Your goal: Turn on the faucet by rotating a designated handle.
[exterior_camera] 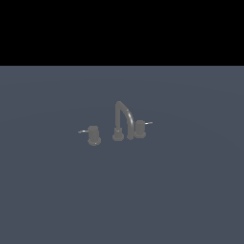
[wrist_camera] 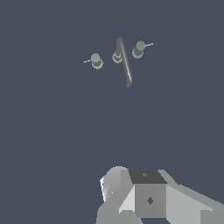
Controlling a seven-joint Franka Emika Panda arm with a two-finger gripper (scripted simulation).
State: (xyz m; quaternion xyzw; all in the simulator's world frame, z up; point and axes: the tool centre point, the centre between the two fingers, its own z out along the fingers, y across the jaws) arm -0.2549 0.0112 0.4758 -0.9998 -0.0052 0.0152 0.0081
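The faucet (exterior_camera: 122, 119) is a small dark-grey set on the flat grey floor, with an arched spout rising from a round base. The handle (exterior_camera: 94, 135) stands apart on the exterior view's left, a stubby cylinder with a thin pale lever pointing away from the spout. The wrist view shows the faucet (wrist_camera: 124, 61) from above, with the handle (wrist_camera: 96, 60) beside it. Blocky grey parts of my gripper (wrist_camera: 146, 194) fill that picture's lower edge, far from the handle. Its fingertips are not distinct, and nothing is seen held. The arm is out of the exterior view.
A twin valve (exterior_camera: 139, 128) sits close against the spout's tip on the exterior view's right, its lever pointing right; it also shows in the wrist view (wrist_camera: 138, 49). The floor is uniform grey-blue, with a black band above it.
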